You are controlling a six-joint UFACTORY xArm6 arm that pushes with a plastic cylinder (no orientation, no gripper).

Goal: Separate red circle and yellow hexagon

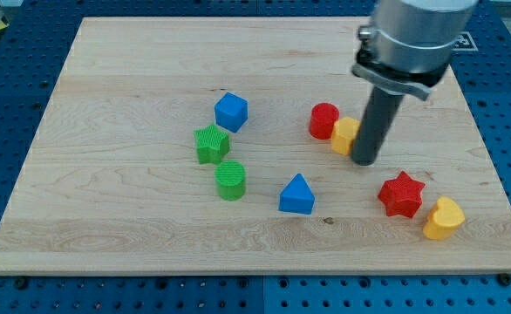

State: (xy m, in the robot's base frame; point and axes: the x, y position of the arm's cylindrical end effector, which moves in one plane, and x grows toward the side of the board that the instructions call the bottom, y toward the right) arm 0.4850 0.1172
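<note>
Presumably light, rigid and slippery: yellow hexagon (344, 134) touches red circle (323, 120) to its left, my tip (364, 160) against the hexagon's right side; no pincer fitted, push only.

blue cube (231, 111) at board's 10 o'clock | green star (211, 144), green cylinder (231, 180) below | blue triangle (296, 194) at 6 | red star (401, 194), yellow heart (443, 218) at 4 | wooden board (133, 235)
</note>
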